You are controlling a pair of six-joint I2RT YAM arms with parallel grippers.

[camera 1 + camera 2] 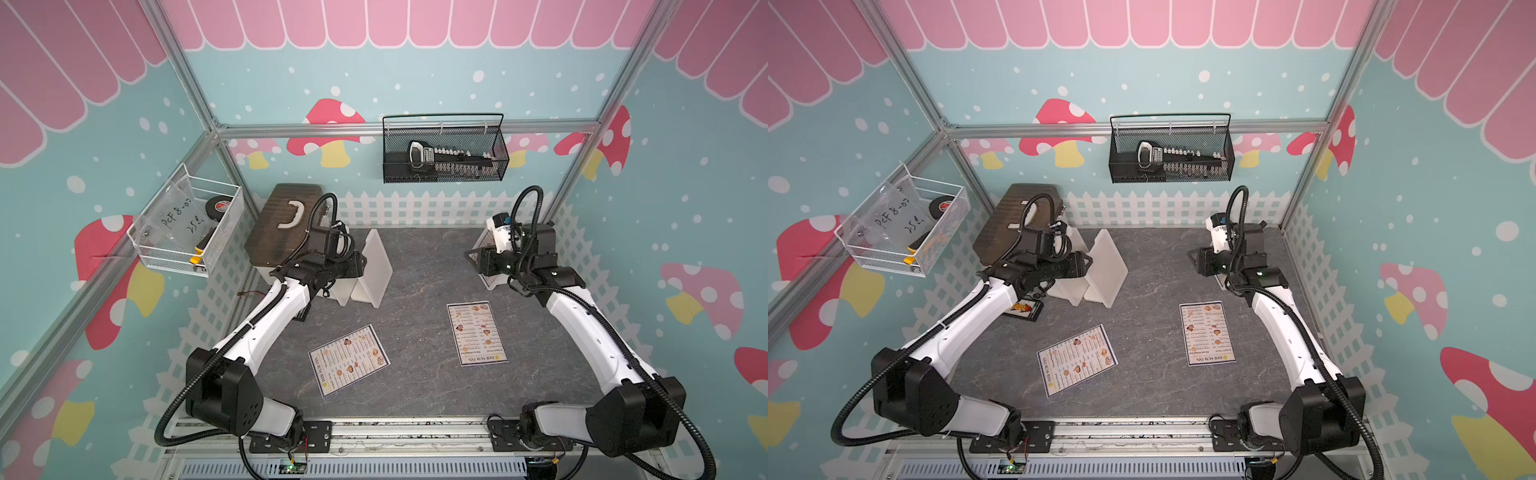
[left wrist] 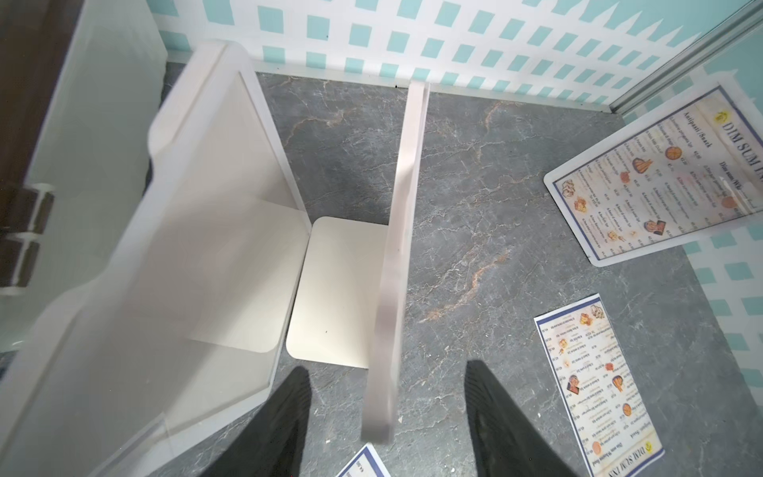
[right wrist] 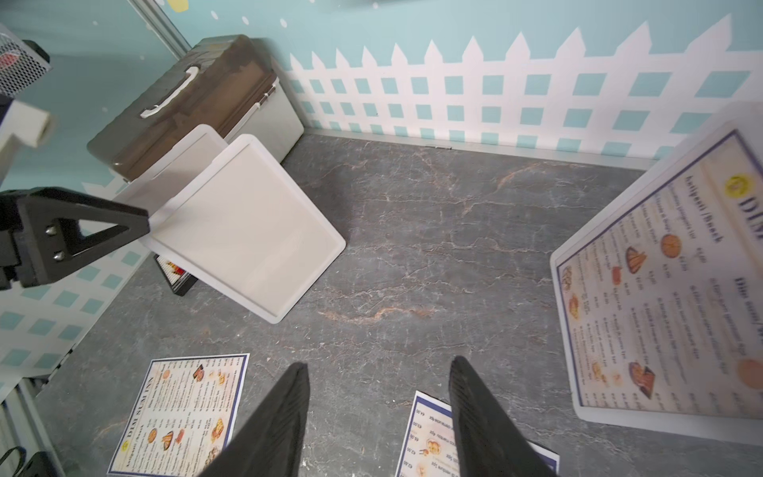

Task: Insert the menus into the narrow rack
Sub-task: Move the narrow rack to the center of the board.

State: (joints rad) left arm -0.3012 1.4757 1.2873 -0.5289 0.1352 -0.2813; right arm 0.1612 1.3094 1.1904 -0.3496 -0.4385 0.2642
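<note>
If grabbing the menus point(image 1: 348, 359), expect light, slick, bendy sheets, mostly flat on the tabletop point(image 1: 415, 266); pinch a border. Got left pincer point(image 2: 388, 367) apart astride the rack point(image 1: 374, 266), right pincer point(image 3: 378, 364) apart, empty.

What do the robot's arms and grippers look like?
The left arm and right arm have glossy white links, bulky black joints and ribbed black cable conduits. The left gripper and right gripper have tapered black ribbed fingers.
</note>
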